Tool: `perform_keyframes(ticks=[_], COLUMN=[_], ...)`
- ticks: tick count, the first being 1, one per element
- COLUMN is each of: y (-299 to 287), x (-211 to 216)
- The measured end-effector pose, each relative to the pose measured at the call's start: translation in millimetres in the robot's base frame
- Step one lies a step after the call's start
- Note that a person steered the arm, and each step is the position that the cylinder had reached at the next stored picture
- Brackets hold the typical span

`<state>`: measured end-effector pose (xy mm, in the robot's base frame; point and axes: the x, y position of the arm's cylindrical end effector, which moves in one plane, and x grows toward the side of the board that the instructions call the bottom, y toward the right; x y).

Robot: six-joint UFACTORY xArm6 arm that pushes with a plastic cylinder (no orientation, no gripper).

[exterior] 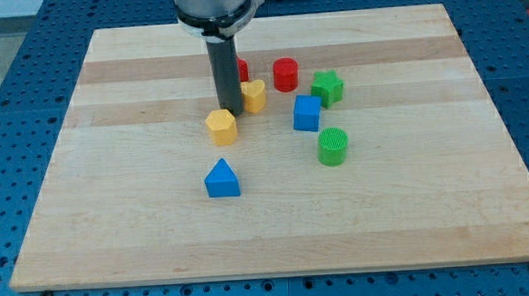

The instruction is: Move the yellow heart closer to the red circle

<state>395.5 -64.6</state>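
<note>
The yellow heart (254,95) lies just above the board's middle. The red circle (285,74) stands a short way up and to the right of it, with a small gap between them. My tip (230,110) rests on the board right at the heart's left side, touching or nearly touching it. A yellow hexagon (221,127) lies just below and left of my tip. A second red block (242,70) is partly hidden behind the rod; its shape cannot be made out.
A blue cube (306,113) lies right of the heart, a green star (328,88) right of the red circle, a green circle (333,146) lower right, and a blue triangle (222,179) below the hexagon. All lie on the wooden board (114,219).
</note>
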Motion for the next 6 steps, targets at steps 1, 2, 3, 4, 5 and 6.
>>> perform_keyframes(ticks=[1,2,3,4,5,6], y=[-19,-21,-8,15,39,44], x=[-8,-19,-19,-19,-19,-19])
